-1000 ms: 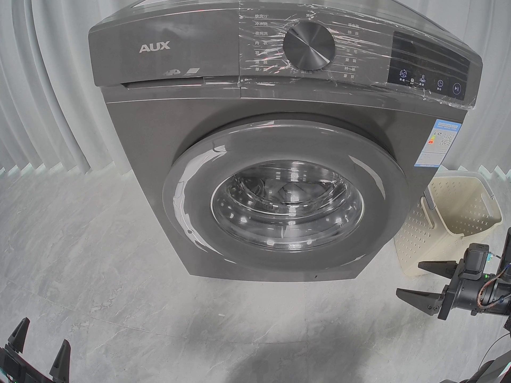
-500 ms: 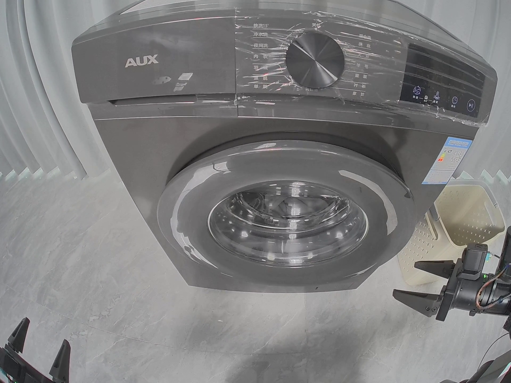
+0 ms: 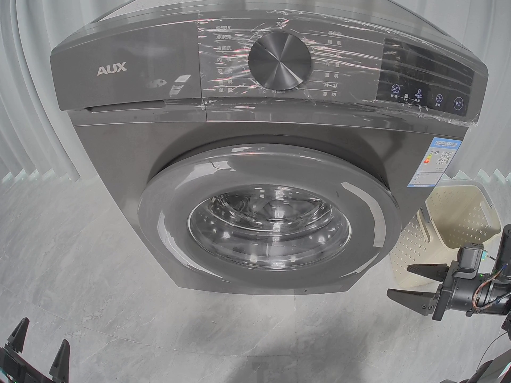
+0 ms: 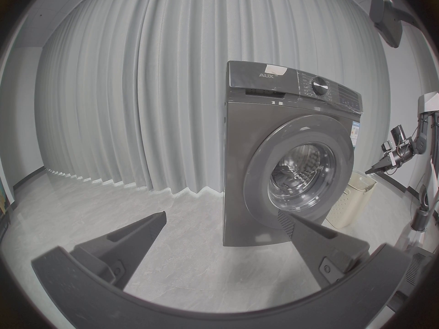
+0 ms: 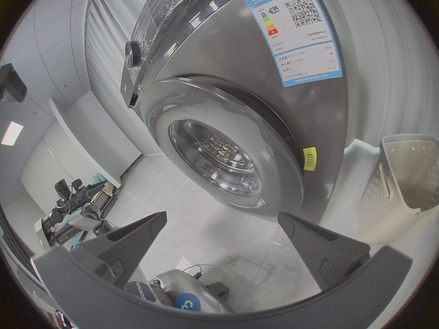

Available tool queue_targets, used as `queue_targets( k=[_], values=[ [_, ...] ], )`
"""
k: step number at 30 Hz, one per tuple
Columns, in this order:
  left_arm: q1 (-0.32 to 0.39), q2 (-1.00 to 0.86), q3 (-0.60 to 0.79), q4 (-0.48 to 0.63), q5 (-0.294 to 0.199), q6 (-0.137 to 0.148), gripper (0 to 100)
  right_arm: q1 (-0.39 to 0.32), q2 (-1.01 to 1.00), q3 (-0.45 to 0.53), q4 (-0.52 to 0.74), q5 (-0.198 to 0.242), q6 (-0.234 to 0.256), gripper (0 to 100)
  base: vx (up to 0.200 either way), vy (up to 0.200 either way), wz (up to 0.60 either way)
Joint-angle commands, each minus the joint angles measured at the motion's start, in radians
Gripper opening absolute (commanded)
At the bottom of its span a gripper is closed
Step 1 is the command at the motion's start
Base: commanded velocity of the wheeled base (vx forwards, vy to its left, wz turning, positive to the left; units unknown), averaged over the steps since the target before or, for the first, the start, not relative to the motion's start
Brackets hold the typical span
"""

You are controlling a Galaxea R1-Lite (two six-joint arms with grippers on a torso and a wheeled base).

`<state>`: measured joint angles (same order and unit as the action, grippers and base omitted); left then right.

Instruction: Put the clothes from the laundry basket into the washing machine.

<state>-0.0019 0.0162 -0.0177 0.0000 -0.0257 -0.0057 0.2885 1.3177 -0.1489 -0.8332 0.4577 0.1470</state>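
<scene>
A grey washing machine (image 3: pixel 266 134) stands before me, its round glass door (image 3: pixel 269 224) shut. A cream perforated laundry basket (image 3: pixel 458 224) sits on the floor to the machine's right; no clothes can be seen in it. My right gripper (image 3: pixel 418 284) hangs open and empty just in front of the basket, right of the door. My left gripper (image 3: pixel 40 341) is low at the near left, open, with nothing between its fingers. The washing machine (image 4: pixel 288 151) and basket (image 4: pixel 350 199) also appear in the left wrist view, the machine (image 5: pixel 219 115) and basket (image 5: pixel 407 183) in the right wrist view.
White pleated curtains (image 3: pixel 32 81) hang behind the machine. The pale marble-pattern floor (image 3: pixel 80 261) stretches left of and in front of it. Other equipment (image 5: pixel 73 202) stands far off in the room in the right wrist view.
The whole head view has shifted: the machine looms larger and sits further left, so the camera has moved closer. Both grippers hold the same pose, still open.
</scene>
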Motion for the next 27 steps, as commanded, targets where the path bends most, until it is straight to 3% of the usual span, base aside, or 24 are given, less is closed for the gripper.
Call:
queue_targets(
  k=[1,2,3,4,7,12,13,27],
  values=[
    [0.0,-0.016,0.018,0.0,0.0,0.0,100,0.05,0.006,-0.012,-0.012,-0.033,0.026,100,0.2,0.0,0.0],
    [0.0,-0.016,0.018,0.0,0.0,0.0,100,0.05,0.006,-0.012,-0.012,-0.033,0.026,100,0.2,0.0,0.0],
    [-0.001,-0.016,0.018,0.0,0.0,-0.002,100,0.101,0.028,-0.027,-0.04,-0.119,0.063,100,0.2,0.0,0.0],
    [0.0,-0.016,0.018,0.0,0.0,-0.002,100,0.118,0.04,-0.035,-0.055,-0.145,0.08,100,0.2,0.0,0.0],
    [-0.001,-0.016,0.018,0.0,0.0,-0.002,100,0.149,0.069,-0.038,-0.099,-0.174,0.114,100,0.2,0.0,0.0],
    [-0.001,-0.016,0.018,-0.002,0.0,-0.007,100,0.158,0.107,-0.038,-0.144,-0.178,0.117,100,0.16,0.0,0.0],
    [0.0,-0.016,0.018,-0.002,0.0,-0.008,100,0.159,0.114,-0.034,-0.158,-0.178,0.117,0,0.0,0.0,0.0],
    [0.0,-0.016,0.018,0.0,0.0,-0.008,100,0.15,0.114,-0.024,-0.207,-0.18,0.115,0,0.0,0.0,0.0]
  ],
)
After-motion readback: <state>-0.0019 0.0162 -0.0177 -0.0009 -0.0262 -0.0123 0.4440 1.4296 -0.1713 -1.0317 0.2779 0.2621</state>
